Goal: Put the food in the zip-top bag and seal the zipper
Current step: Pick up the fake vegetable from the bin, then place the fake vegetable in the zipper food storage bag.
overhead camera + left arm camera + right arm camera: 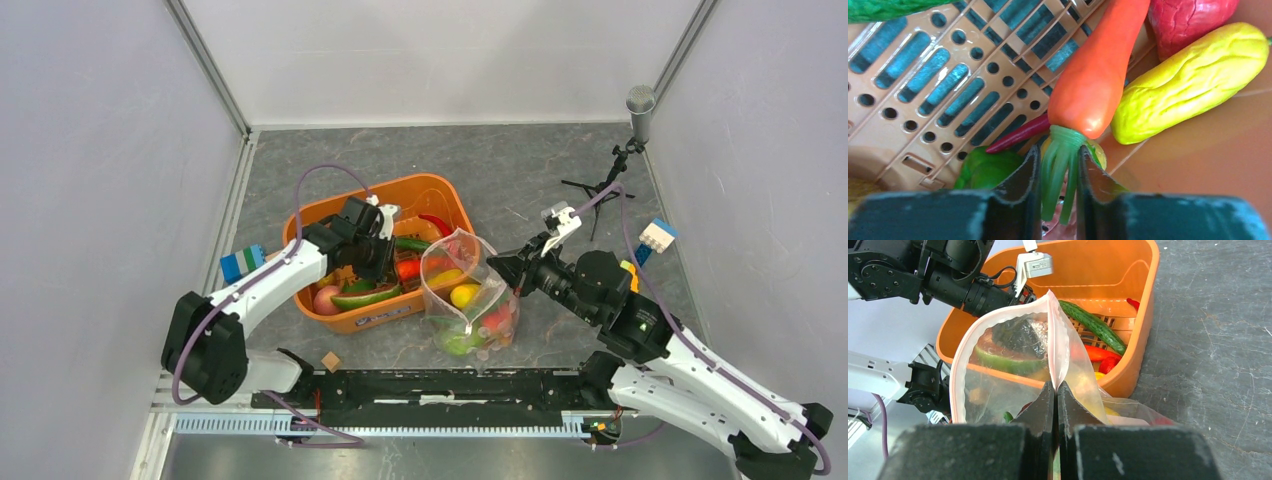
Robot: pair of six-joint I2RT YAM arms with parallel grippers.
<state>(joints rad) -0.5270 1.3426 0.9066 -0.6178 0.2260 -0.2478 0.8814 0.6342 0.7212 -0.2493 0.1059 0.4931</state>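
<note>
The clear zip-top bag [468,295] stands on the table right of the orange tub, with yellow, red and green food inside. Its pink zipper strip [1054,335] is open. My right gripper [1055,387] is shut on the bag's rim and holds the mouth up; it also shows in the top view [503,268]. My left gripper [1058,165] is down inside the tub [385,250], shut on the green leafy top of an orange carrot [1095,75]. A yellow gourd [1188,82], a red piece [1188,20] and a dark red chilli [1018,134] lie beside it.
The tub holds a cucumber [1093,325], red chillies and a green pod [365,297]. Coloured building blocks sit at the left [243,263] and right [657,237]. A small wooden cube [331,361] lies near the front rail. A microphone stand [630,140] stands at the back right.
</note>
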